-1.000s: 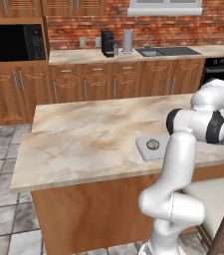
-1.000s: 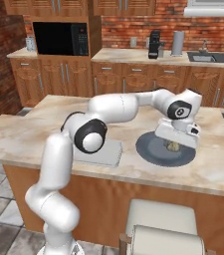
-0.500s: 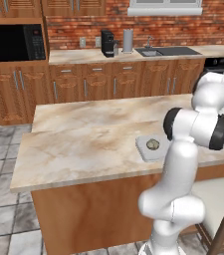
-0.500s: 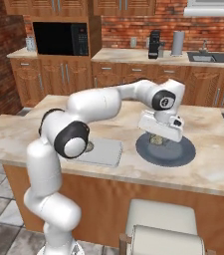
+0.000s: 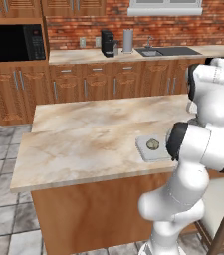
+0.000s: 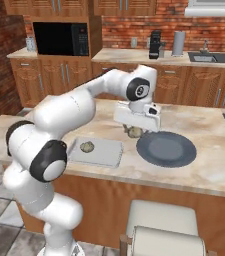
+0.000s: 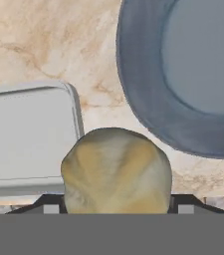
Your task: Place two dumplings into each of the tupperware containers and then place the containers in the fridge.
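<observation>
My gripper [image 6: 133, 129] is shut on a tan dumpling [image 6: 134, 133] and hangs just above the island counter, between the tupperware container [image 6: 101, 154] and the round grey plate [image 6: 166, 149]. In the hand view the held dumpling [image 7: 116, 167] bulges between the dark fingertips [image 7: 51, 203], with the container's rim [image 7: 72, 107] to the left and the plate [image 7: 183, 84] to the upper right. One dumpling [image 6: 87, 146] lies inside the container, also visible from the left base view as a dumpling [image 5: 153, 144] in the tray [image 5: 144, 149]. The fridge is out of view.
The island counter [image 5: 83, 134] runs wide to the left of the tray. A black microwave [image 6: 61, 38], a coffee machine [image 6: 155, 44] and a sink [image 6: 209, 57] line the back wall. A stool [image 6: 159, 225] stands in front of the island.
The arm has swung left with the dumpling, from over the grey plate to the gap beside the container. The plate now lies bare.
</observation>
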